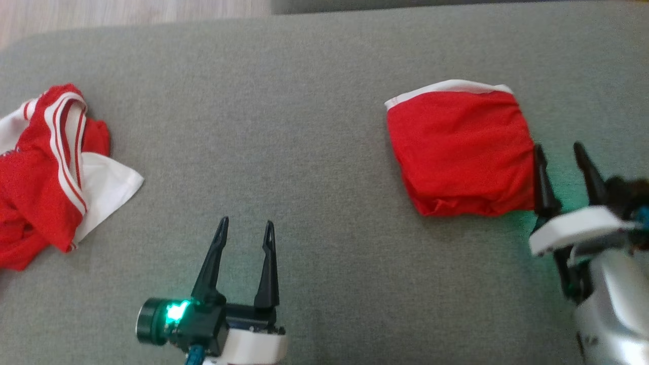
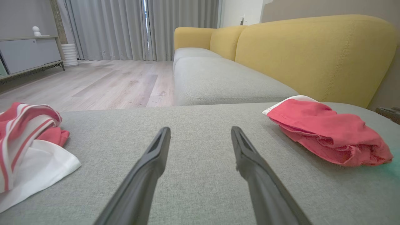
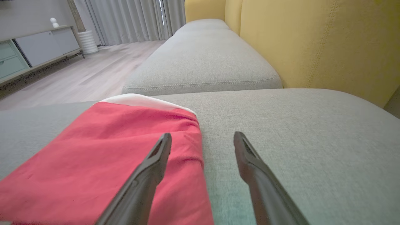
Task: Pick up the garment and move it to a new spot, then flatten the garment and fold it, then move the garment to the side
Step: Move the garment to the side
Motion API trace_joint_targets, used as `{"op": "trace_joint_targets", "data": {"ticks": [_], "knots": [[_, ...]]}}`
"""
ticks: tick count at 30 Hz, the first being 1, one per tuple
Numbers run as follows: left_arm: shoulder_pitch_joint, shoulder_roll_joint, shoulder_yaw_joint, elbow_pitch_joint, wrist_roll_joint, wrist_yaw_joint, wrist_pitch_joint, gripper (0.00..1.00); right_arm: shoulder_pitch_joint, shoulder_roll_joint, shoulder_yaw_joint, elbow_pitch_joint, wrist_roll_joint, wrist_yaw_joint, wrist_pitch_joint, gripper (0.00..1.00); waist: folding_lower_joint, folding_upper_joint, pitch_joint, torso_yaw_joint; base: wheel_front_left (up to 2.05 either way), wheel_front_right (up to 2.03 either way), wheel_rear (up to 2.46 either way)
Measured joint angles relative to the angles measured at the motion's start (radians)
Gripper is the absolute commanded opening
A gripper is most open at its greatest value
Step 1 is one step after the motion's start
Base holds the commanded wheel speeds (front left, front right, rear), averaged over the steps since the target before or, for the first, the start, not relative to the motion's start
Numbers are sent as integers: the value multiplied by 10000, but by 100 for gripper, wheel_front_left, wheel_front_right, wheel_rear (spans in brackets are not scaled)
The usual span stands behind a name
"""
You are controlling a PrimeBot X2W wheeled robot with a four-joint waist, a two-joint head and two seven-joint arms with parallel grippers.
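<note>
A folded red garment (image 1: pixel 461 149) with a white band along its far edge lies on the grey cushion (image 1: pixel 304 126) at the right; it also appears as the red bundle (image 2: pixel 331 134) and the red cloth (image 3: pixel 103 162). My right gripper (image 1: pixel 560 152) stands open at its right edge, the left finger over the cloth's border, nothing held; in its own wrist view my right gripper (image 3: pixel 202 139) straddles that border. My left gripper (image 1: pixel 247 225) is open over bare cushion near the front middle, and my left gripper (image 2: pixel 200 132) is well apart from both garments.
A crumpled red and white striped garment (image 1: pixel 50 172) lies at the cushion's left edge. A yellow sofa back (image 2: pixel 312 53) rises behind, with another grey seat cushion (image 3: pixel 203 62) beyond. Wooden floor (image 2: pixel 93 81), grey curtains and a low cabinet (image 2: pixel 28 53) lie further off.
</note>
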Motion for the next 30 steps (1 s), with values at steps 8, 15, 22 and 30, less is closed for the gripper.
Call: {"op": "trace_joint_targets", "data": {"ticks": [8, 15, 22, 30], "knots": [[-698, -8, -324, 104, -171, 17, 0, 100, -1406, -606, -96, 1459, -50, 0, 585, 100, 0, 0, 556, 315, 0, 0, 0], [-773, -8, -518, 209, -322, 111, 0, 100, -1623, -560, 560, 2560, 293, 0, 1060, 62, -2, 0, 707, 575, 0, 0, 0], [-772, -6, -462, 217, -332, 201, 0, 100, -1906, -629, 961, 2963, 725, 2, 1062, 0, -3, 0, 607, 425, 0, 0, 0], [-925, -6, -435, 109, -286, 196, 0, 100, -2456, -2050, 510, 3239, 497, 2, 874, 0, -3, 0, 999, -70, 0, 0, 0]]}}
